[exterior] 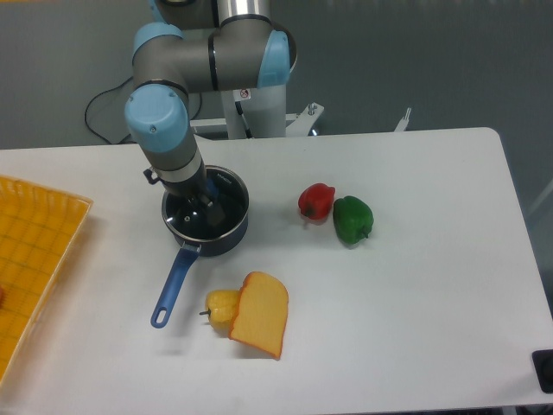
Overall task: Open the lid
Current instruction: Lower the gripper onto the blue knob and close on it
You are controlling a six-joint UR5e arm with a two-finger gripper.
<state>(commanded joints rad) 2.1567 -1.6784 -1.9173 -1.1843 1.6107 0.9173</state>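
Observation:
The dark blue saucepan [226,235] stands left of the table's middle, its long blue handle [173,285] pointing toward the front left. The see-through glass lid [228,206] lies flat on the pan and its thin rim shows along the right side. My gripper [202,207] reaches straight down from the arm onto the middle of the lid. Its dark fingers sit where the knob is, and the light-blue knob is partly hidden under them. The arm's wrist covers the lid's back left part. I cannot tell whether the fingers are closed on the knob.
A red pepper [316,201] and a green pepper [353,219] lie right of the pan. A yellow pepper [221,306] and a slice of bread [261,315] lie in front of it, near the handle's tip. A yellow tray [34,251] sits at the left edge.

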